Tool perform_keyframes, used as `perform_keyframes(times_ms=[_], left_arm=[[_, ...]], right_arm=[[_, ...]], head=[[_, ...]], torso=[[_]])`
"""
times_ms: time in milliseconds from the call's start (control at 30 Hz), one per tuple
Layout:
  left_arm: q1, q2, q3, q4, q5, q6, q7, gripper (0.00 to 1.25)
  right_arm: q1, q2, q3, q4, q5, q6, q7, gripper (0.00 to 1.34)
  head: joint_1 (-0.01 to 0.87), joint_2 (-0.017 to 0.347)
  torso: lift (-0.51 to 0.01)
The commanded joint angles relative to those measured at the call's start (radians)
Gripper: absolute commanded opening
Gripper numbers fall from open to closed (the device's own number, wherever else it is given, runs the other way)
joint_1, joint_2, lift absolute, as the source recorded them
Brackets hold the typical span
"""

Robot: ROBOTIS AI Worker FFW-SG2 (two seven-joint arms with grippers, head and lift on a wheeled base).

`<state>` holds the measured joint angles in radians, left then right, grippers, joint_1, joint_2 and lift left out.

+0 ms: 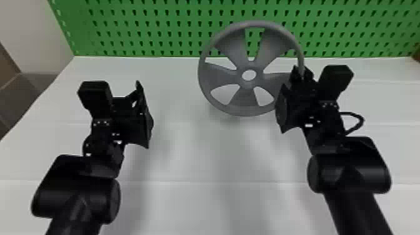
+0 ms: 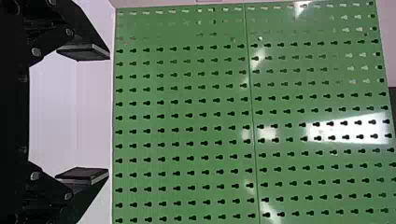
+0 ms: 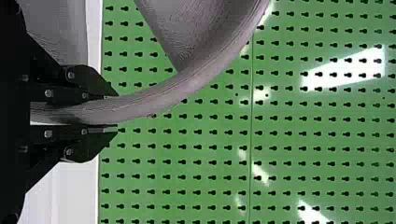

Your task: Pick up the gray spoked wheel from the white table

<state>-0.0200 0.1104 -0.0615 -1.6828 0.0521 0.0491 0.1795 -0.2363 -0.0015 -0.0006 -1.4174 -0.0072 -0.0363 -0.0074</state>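
Gray and spoked, the wheel (image 1: 245, 98) is held tilted above the white tabletop (image 1: 187, 150), with its upper part seen against the green pegboard (image 1: 70, 39). Its rim is clamped on the robot's right side between the two fingers of the right claw (image 1: 302, 71), and in the right wrist view the curved rim is shown pinched between them. The left claw (image 1: 131, 92) is positioned over the tabletop, well apart from the wheel, its fingers spread wide.
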Motion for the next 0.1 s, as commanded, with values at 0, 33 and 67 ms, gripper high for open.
perform_keyframes(times_ms=[0, 33, 67], left_arm=[[0.0, 0.0, 0.0, 0.0, 0.0, 0.0, 0.0, 0.88], [0.0, 0.0, 0.0, 0.0, 0.0, 0.0, 0.0, 0.88], [0.0, 0.0, 0.0, 0.0, 0.0, 0.0, 0.0, 0.88]], right_arm=[[-0.001, 0.002, 0.002, 0.0, 0.0, 0.004, 0.0, 0.19], [-0.001, 0.002, 0.002, 0.0, -0.002, 0.004, 0.0, 0.19], [-0.001, 0.002, 0.002, 0.0, -0.002, 0.004, 0.0, 0.19]], head=[[0.782, 0.057], [0.782, 0.057], [0.782, 0.057]], torso=[[-0.097], [-0.097], [-0.097]])
